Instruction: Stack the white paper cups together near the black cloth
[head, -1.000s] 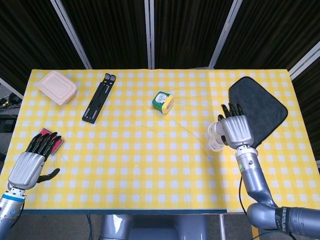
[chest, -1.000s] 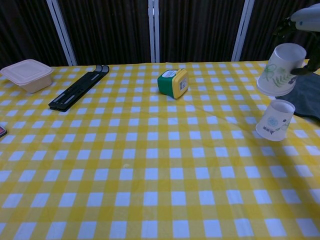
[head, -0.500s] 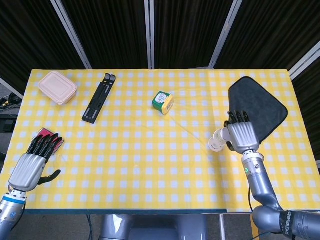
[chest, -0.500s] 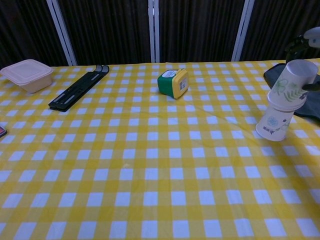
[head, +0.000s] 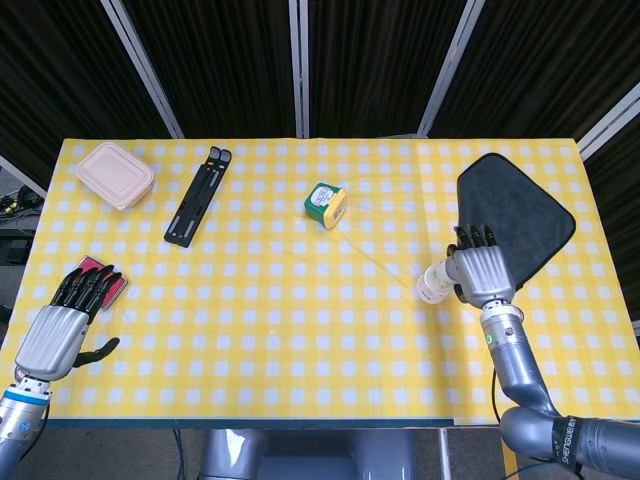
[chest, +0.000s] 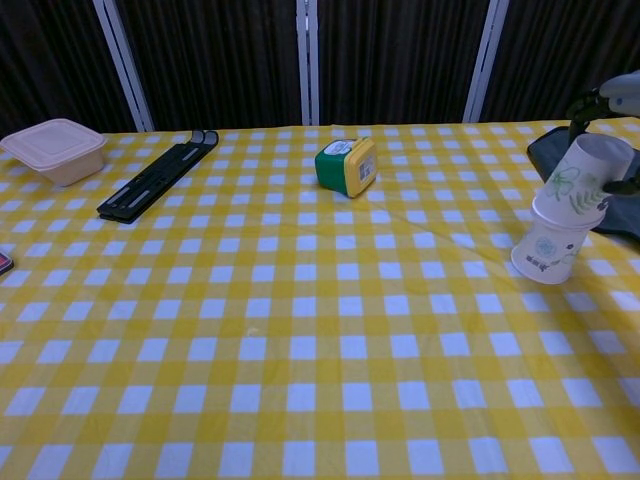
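Two white paper cups with green prints stand upside down at the right of the table. The upper cup (chest: 580, 178) is tilted and sits partly over the lower cup (chest: 548, 250), which rests on the yellow checked table (head: 300, 320). My right hand (head: 481, 270) grips the upper cup from the right side; in the head view the cups (head: 434, 284) poke out to its left. The black cloth (head: 515, 218) lies just behind and to the right of them. My left hand (head: 62, 327) hovers at the table's front left, fingers spread, holding nothing.
A green and yellow container (head: 326, 204) lies at mid table. A black folding stand (head: 197, 195) and a pink lidded box (head: 115, 175) are at the back left. A red flat object (head: 100, 270) lies under my left fingertips.
My right hand has brought the upper cup down from above the lower cup onto it, and the cups now overlap more than half a second ago. The left hand has barely moved.
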